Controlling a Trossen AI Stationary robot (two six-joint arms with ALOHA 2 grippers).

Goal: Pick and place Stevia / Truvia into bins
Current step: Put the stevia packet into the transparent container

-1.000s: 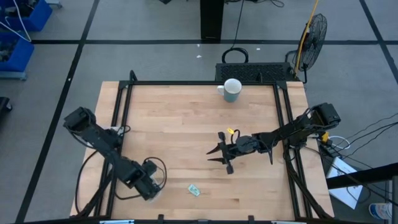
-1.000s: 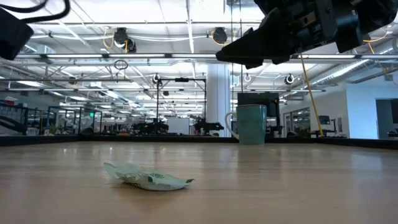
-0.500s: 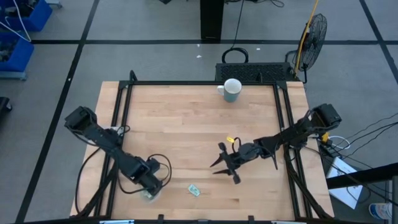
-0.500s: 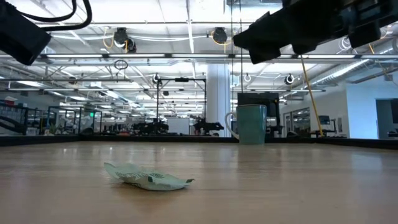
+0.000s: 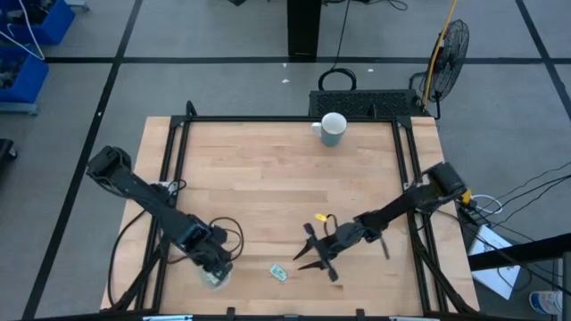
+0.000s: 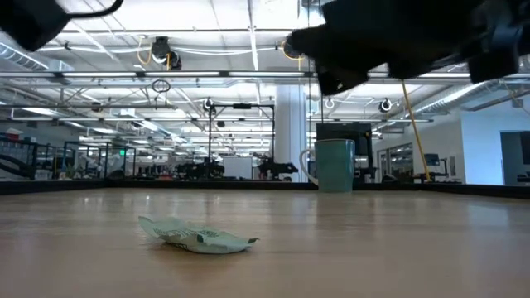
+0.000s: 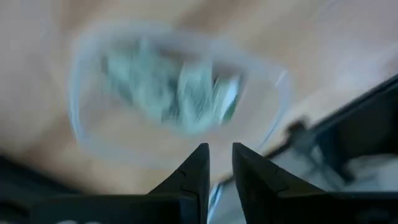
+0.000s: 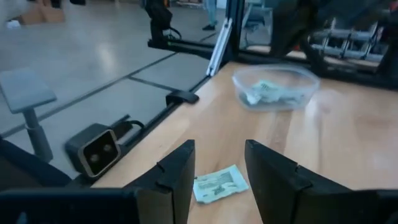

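One pale green and white packet (image 5: pixel 278 272) lies flat on the wood near the table's near edge; it also shows in the low view (image 6: pixel 199 236) and the right wrist view (image 8: pixel 219 182). The clear tub (image 5: pixel 214 279) stands at the near left with several packets inside (image 7: pixel 180 93). My right gripper (image 5: pixel 303 247) hovers open above the table, just right of the loose packet, fingers pointing at it (image 8: pixel 219 149). My left gripper (image 5: pixel 212 265) hangs over the tub, its fingers (image 7: pixel 221 152) a narrow gap apart with nothing between them.
A teal mug (image 5: pixel 332 129) stands at the table's far edge, well away from both arms (image 6: pixel 334 165). Black frame rails (image 5: pixel 169 178) run along the left and right sides. Bare wood lies between the tub and the mug.
My right gripper has travelled from the table's middle toward the near edge, nearing the loose packet, and opened slightly wider. My left arm has shifted slightly above the tub, which now shows beneath it. The loose packet has not moved.
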